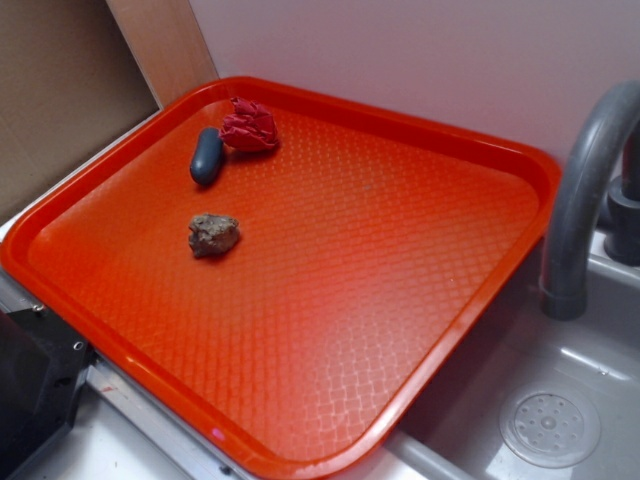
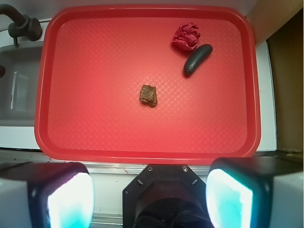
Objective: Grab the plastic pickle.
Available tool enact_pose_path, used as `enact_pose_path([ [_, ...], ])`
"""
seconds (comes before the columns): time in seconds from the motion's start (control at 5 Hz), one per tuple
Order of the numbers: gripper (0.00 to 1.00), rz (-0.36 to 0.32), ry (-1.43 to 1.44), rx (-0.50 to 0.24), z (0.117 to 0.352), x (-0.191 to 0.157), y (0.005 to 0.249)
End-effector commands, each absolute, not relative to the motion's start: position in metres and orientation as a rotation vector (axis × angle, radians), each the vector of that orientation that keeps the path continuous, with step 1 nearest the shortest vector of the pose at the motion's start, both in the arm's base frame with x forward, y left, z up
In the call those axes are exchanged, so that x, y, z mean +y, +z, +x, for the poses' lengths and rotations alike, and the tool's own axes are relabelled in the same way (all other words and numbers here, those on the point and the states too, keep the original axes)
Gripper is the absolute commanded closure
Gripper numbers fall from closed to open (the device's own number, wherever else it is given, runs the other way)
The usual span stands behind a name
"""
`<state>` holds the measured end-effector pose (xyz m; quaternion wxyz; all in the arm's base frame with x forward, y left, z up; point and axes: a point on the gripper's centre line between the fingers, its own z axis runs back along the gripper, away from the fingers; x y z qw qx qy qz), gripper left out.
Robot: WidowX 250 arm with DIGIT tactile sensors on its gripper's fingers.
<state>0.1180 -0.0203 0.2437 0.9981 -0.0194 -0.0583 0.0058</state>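
Observation:
The plastic pickle is a smooth dark oval lying flat at the far left of the orange tray, touching or nearly touching a wrinkly red wad. A lumpy brown rock-like piece rests apart, toward the tray's middle. My gripper hangs high over the tray's near edge, open, with nothing between its two pale pads. The exterior view does not show the gripper.
A grey sink with a round drain and a curved grey faucet lies right of the tray. A wooden board and a wall stand behind. A black robot base sits at the near left.

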Motion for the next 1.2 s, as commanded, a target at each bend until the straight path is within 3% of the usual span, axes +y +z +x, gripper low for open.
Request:
enact_pose_path([
  [0.0, 0.0, -0.039, 0.012, -0.117, 0.118, -0.02, 0.244],
  [0.2, 0.0, -0.051, 0.218, -0.105, 0.133, -0.006, 0.243],
  [0.4, 0.0, -0.07, 0.338, -0.089, 0.147, -0.001, 0.219],
  [0.8, 0.0, -0.137, 0.513, -0.128, 0.209, 0.046, 0.161],
  [1.0, 0.0, -0.077, 0.527, -0.149, 0.234, 0.051, 0.136],
])
